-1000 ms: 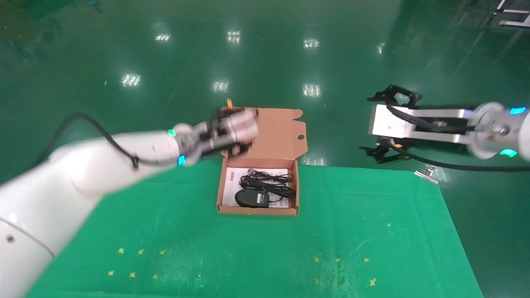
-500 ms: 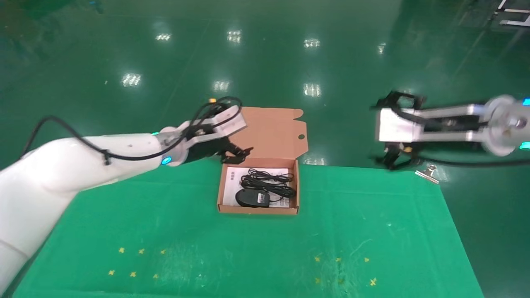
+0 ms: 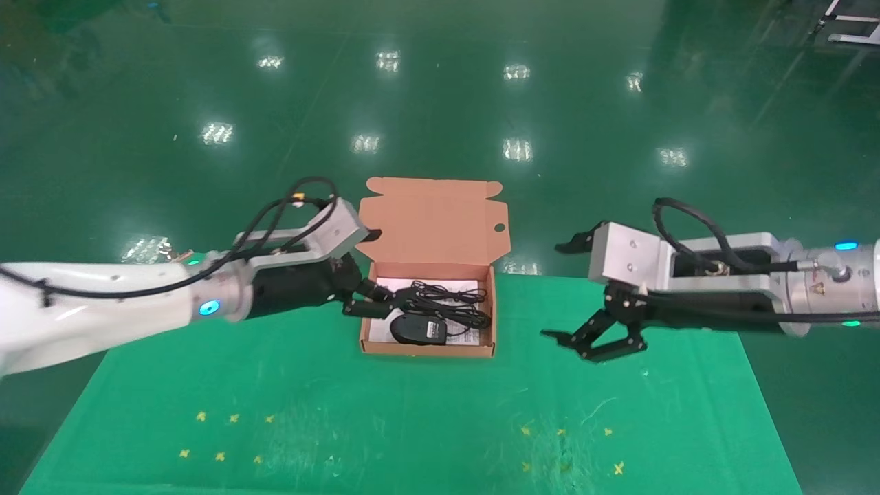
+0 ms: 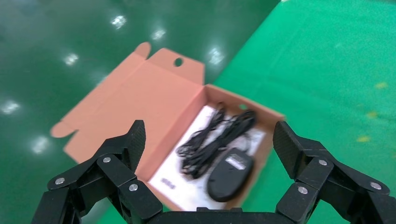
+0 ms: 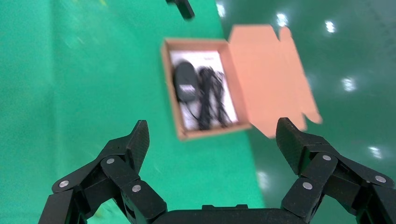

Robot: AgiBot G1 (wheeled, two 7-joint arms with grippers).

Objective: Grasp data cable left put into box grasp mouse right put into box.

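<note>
Already the black mouse (image 3: 418, 329) and looped black data cable (image 3: 447, 303) lie inside the salmon cardboard box (image 3: 427, 347); both spread, empty end effectors, left (image 3: 371, 302) and right (image 3: 595, 337), should withdraw without snagging its lid.

White arms, silver wrist blocks, black cables, black riveted fingers (image 4: 123, 156).

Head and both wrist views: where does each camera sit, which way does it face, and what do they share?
Head view: from the robot's head, down at the table; both arms show, left claw at the box, right claw apart from it.
Left wrist view: behind the open left claw, facing the box.
Right wrist view: behind the open right claw, facing the box from farther off.
Shared: box, mouse, cable.
</note>
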